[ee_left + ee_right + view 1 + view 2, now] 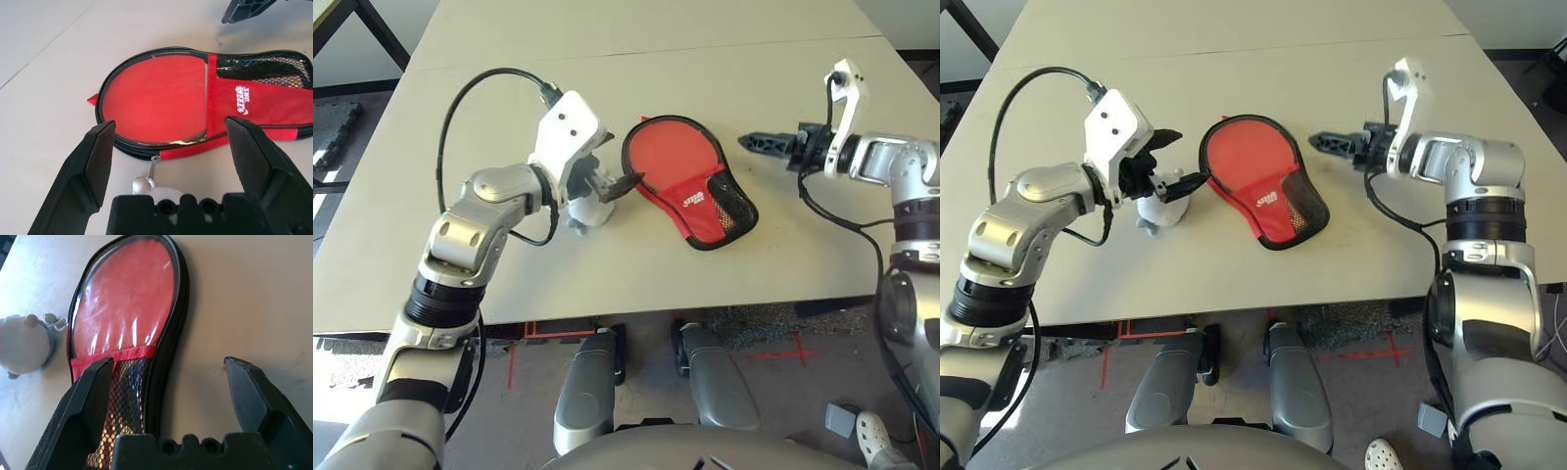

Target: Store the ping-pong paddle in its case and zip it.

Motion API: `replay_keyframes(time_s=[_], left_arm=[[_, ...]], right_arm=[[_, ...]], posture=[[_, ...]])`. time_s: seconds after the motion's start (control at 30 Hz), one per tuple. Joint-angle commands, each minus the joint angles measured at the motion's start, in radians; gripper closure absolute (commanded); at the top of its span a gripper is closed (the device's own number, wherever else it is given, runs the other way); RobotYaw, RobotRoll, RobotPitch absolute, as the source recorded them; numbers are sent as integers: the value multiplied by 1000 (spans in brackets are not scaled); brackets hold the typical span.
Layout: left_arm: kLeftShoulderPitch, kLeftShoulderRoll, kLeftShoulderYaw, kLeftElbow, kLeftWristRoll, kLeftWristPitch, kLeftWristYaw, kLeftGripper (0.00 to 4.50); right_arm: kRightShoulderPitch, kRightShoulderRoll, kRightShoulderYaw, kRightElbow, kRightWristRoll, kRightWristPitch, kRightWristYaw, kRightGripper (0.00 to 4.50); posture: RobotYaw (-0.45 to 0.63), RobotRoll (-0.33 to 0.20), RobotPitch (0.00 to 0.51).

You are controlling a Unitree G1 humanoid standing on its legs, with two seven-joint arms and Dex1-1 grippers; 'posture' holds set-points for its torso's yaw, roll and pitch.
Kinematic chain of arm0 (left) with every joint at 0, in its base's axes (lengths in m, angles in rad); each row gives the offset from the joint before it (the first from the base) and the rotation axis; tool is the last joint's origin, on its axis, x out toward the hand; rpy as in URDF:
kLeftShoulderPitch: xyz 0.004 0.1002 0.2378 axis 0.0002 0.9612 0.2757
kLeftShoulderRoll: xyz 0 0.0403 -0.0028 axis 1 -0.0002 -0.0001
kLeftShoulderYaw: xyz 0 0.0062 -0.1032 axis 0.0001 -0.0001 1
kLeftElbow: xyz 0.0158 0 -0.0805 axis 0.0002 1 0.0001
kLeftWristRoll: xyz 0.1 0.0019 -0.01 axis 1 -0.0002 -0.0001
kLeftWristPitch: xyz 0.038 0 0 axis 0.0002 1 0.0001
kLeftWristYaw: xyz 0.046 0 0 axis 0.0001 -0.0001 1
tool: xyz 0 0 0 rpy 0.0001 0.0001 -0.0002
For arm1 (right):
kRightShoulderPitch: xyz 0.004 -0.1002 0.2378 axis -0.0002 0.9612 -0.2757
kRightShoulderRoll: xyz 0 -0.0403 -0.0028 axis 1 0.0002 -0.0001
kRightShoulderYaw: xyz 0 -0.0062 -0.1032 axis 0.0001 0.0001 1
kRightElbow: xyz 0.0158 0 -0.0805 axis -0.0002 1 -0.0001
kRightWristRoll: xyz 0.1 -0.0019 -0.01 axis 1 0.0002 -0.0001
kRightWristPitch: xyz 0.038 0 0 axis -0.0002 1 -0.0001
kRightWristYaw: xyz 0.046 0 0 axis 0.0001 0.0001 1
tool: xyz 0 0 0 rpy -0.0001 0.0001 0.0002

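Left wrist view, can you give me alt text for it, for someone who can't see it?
A red paddle-shaped case with black edging, a clear window and a mesh pocket lies on a pale table. The open jaws of the left gripper reach toward it, with a zipper pull and a small white plush toy between them.
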Motion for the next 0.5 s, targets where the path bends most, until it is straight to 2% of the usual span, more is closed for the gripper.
replay_keyframes(time_s=[0.03,0.5], left_arm=[[18,19,18,-37,-21,25,-17,0],[18,8,8,-37,-24,32,-15,0]], right_arm=[[60,1,29,-66,28,40,24,28],[221,41,53,-314,144,229,-6,28]], posture=[[100,0,221],[99,0,222]])
